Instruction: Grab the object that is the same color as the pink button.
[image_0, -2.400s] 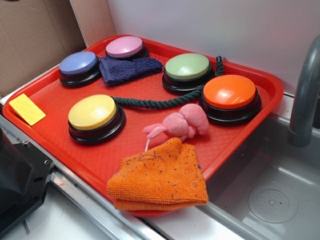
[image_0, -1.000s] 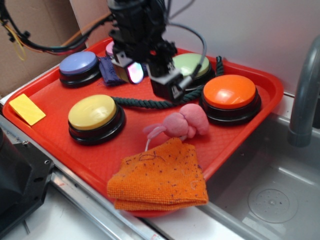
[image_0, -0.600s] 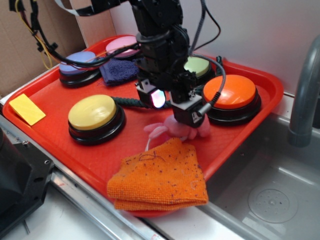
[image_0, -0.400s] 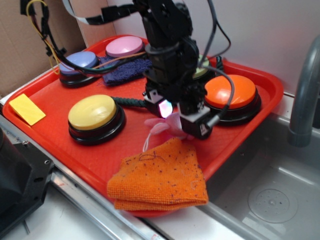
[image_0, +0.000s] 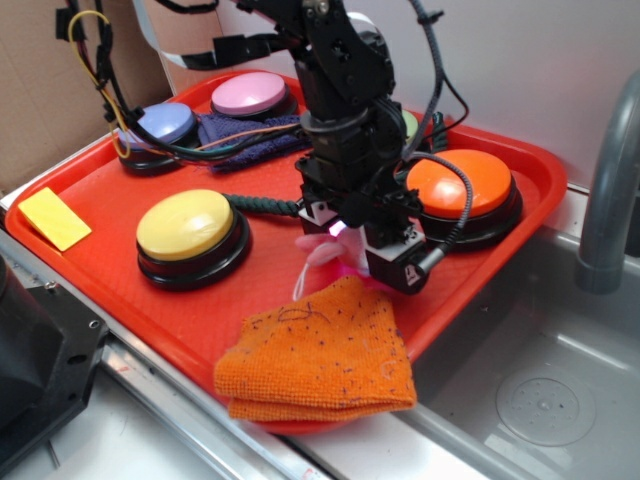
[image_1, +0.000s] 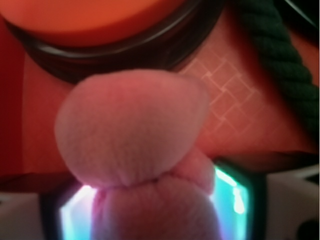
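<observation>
The pink plush toy (image_0: 318, 250) lies on the red tray (image_0: 100, 270) between the orange button (image_0: 460, 183) and the orange cloth (image_0: 320, 350). It is mostly hidden under my gripper (image_0: 350, 243). In the wrist view the toy (image_1: 132, 125) fills the middle, and my gripper (image_1: 155, 210) is open, with lit fingers (image_1: 75, 212) on either side of the toy's body. The pink button (image_0: 248, 93) sits at the tray's far corner.
A yellow button (image_0: 185, 225), a blue-purple button (image_0: 165, 122), a dark blue cloth (image_0: 245, 135) and a green rope (image_0: 260, 205) lie on the tray. A yellow card (image_0: 52, 218) is at the left edge. A sink (image_0: 540, 400) and a grey faucet (image_0: 610, 190) are on the right.
The arm came in from the back of the tray, moved forward and down, and now stands over the pink toy with its fingers around it. The toy has not moved.
</observation>
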